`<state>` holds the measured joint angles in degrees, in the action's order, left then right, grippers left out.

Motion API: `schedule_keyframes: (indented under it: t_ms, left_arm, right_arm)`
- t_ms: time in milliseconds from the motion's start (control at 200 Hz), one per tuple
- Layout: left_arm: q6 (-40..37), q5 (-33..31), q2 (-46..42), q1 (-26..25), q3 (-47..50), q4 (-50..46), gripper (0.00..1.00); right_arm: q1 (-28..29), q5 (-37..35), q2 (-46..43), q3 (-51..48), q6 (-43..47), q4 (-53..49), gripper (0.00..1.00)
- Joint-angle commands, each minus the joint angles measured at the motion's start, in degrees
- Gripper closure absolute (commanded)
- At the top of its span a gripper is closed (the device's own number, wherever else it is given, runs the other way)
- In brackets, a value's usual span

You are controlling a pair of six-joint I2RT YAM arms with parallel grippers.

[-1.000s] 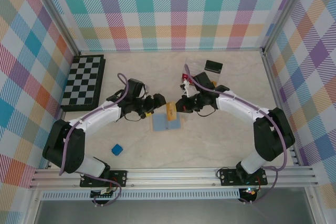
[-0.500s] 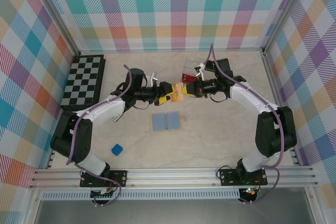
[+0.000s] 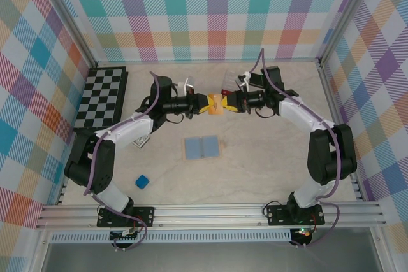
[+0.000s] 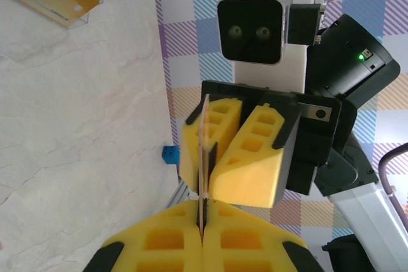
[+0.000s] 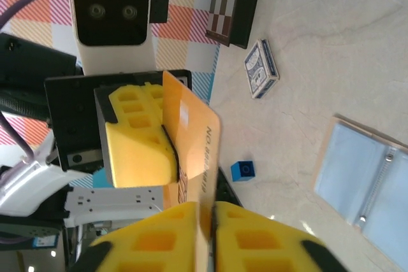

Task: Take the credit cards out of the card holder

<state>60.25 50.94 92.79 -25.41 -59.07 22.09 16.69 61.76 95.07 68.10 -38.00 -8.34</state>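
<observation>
The left end effector (image 3: 207, 103) has just clamped the gold credit card (image 3: 215, 104) (already out of the card holder (image 3: 202, 148)); whether the right end effector (image 3: 224, 102) grips it, I cannot tell.

The orange card (image 3: 215, 103) no longer stands at the 12 o'clock edge of the open card holder (image 3: 202, 148). It is now up in the air, well away from the holder toward 12 o'clock. Both arms reach farther up the table than a second ago. The left gripper (image 3: 205, 103), which was apart from the card and spread wide, now comes in from 9 o'clock with its pads pressed flat on the card's near end. The right gripper (image 3: 224, 102), formerly low beside the holder, now meets it from 3 o'clock, its fingers either side of the card's other end. Whether they pinch it is unclear.
</observation>
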Motion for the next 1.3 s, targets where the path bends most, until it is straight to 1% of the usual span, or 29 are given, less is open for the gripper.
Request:
schedule_keyframes:
  t_ms: [0,110,190,260,285,320,390,420,485,570,620,710,825,875,945,1005,1100,1215,1295]
  left_arm:
    - [1.7,0.1,0.9,-0.2,-0.7,3.0,1.00]
    - [2.2,-0.4,1.0,-0.4,-0.8,3.2,1.00]
    - [2.1,-1.0,0.9,-0.4,-0.8,2.4,1.00]
    - [1.5,-1.8,0.7,-0.2,-0.7,0.4,0.99]
    - [1.1,-2.2,0.4,-0.1,-0.8,-0.6,0.95]
    - [-0.1,-3.0,0.0,0.1,-0.8,-3.0,0.86]
    - [-4.8,-5.7,-1.4,0.8,-1.5,-12.6,0.63]
    - [-7.4,-7.7,-2.1,1.1,-2.1,-17.5,0.56]
    - [-13.3,-12.9,-3.6,1.7,-3.5,-28.0,0.48]
    - [-19.8,-19.7,-4.7,2.7,-5.5,-40.7,0.35]
    - [-22.5,-23.5,-5.4,3.5,-6.1,-45.2,0.24]
    - [-25.8,-27.8,-7.0,5.3,-5.6,-50.4,0.13]
    - [-30.8,-32.5,-9.6,7.8,-5.0,-55.8,0.01]
    - [-33.0,-34.8,-10.8,8.8,-4.8,-57.9,0.00]
    - [-35.5,-37.4,-12.2,10.1,-5.0,-60.5,0.00]
    - [-37.4,-38.7,-13.2,11.2,-5.0,-62.1,0.00]
    - [-39.1,-41.3,-13.9,12.2,-5.4,-63.8,0.00]
    - [-40.0,-41.9,-13.8,12.6,-5.7,-63.7,0.00]
    - [-40.5,-41.8,-13.5,12.9,-5.6,-63.1,0.00]
  right_arm:
    - [1.1,0.4,-0.1,-1.5,-8.3,11.1,0.79]
    - [1.8,-0.8,0.2,-2.0,-12.0,14.6,0.79]
    - [1.9,-1.8,0.4,-1.9,-12.6,14.9,0.86]
    - [1.7,-2.9,0.4,-1.2,-10.7,12.8,0.94]
    - [1.7,-3.5,0.4,-0.7,-9.1,11.1,0.96]
    - [1.5,-4.6,0.3,0.4,-6.6,8.1,1.00]
    - [1.1,-8.5,0.0,3.1,1.3,-0.1,1.00]
    - [1.0,-11.1,-0.2,4.7,5.3,-4.3,1.00]
    - [0.9,-17.7,-0.4,7.8,14.0,-12.0,1.00]
    - [0.8,-26.5,-1.1,10.6,23.5,-18.0,1.00]
    - [0.7,-31.5,-1.4,11.9,29.1,-20.2,1.00]
    - [0.6,-39.6,-1.4,14.4,38.0,-23.2,1.00]
    - [0.0,-45.1,-0.3,17.7,53.5,-27.0,1.00]
    - [-0.9,-45.3,0.9,19.9,58.3,-29.7,1.00]
    - [-2.5,-46.3,3.6,24.3,62.0,-34.0,1.00]
    - [-4.0,-47.3,6.3,27.6,65.0,-36.2,1.00]
    - [-5.4,-47.7,10.5,32.5,73.2,-40.9,1.00]
    - [-5.8,-51.0,14.2,36.2,83.0,-45.1,1.00]
    - [-6.1,-51.5,16.5,38.9,88.1,-48.6,1.00]
